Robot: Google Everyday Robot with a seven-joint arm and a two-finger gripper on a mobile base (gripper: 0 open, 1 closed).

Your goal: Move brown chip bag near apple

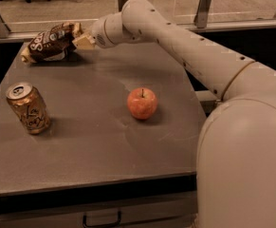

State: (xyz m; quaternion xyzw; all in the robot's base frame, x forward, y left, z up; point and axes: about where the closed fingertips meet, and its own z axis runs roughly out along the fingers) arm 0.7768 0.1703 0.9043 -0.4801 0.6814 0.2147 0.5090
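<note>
The brown chip bag (48, 43) sits at the far left corner of the grey table (95, 141), its right end tilted up. My gripper (79, 36) reaches in from the right and its fingers (84, 42) are closed around the bag's right end. The red-pink apple (142, 103) stands upright near the middle of the table, well in front of and to the right of the bag. My white arm (175, 42) stretches across the table's far right side.
A gold-tan drink can (28, 108) stands on the left side of the table. A drawer handle (102, 220) shows below the front edge. A rail with posts (204, 6) runs behind the table.
</note>
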